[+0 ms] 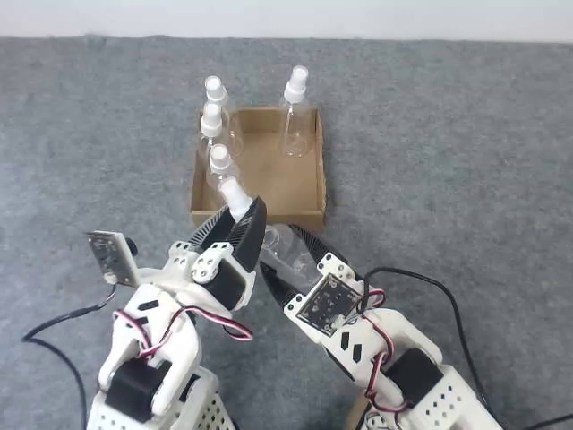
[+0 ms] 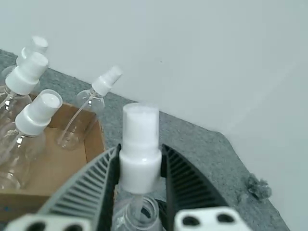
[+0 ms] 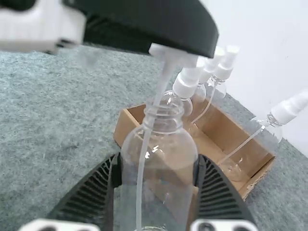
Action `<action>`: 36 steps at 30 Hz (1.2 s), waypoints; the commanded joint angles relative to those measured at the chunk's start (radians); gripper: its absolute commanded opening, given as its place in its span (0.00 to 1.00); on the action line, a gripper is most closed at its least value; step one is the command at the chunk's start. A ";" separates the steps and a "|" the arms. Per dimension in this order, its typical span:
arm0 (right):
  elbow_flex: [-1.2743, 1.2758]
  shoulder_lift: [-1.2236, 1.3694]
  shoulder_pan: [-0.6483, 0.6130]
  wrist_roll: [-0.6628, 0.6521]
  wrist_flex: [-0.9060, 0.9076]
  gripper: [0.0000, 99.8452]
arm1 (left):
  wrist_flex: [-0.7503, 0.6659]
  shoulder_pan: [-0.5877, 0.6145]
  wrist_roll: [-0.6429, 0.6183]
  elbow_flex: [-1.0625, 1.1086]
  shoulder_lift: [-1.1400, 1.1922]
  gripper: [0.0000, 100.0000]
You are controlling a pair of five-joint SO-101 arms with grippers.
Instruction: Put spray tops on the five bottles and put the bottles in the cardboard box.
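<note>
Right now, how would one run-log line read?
left jaws: hold spray top | right jaws: hold bottle | tube: inside bottle neck | box: four capped bottles

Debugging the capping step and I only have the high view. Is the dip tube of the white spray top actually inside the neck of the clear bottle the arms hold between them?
Observer: Yes. In the right wrist view the thin dip tube of the white plastic spray top runs down through the neck into the clear plastic bottle.
Operator: Top seated?
Observer: Not yet. The left wrist view shows bare tube between the top, clamped in the left gripper, and the bottle's open neck.
Operator: Where does the other arm hold the bottle?
Observer: The right gripper is shut on the bottle's round body, below the shoulder.
</note>
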State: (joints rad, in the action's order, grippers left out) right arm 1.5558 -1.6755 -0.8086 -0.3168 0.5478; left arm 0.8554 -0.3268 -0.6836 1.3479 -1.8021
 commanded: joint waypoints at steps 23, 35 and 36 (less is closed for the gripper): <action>-0.012 -0.019 0.004 -0.015 -0.033 0.08 | 0.126 -0.121 0.068 -0.013 -0.020 0.03; -0.012 -0.019 0.004 -0.015 -0.033 0.08 | 0.195 -0.130 0.066 -0.067 -0.020 0.21; -0.012 -0.019 0.004 -0.015 -0.033 0.08 | 0.195 -0.130 0.066 -0.067 -0.020 0.22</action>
State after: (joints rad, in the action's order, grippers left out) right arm 1.5558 -1.6755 -0.8009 -0.3153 0.5401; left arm 1.0411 -0.4434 -0.6237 1.3433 -1.8021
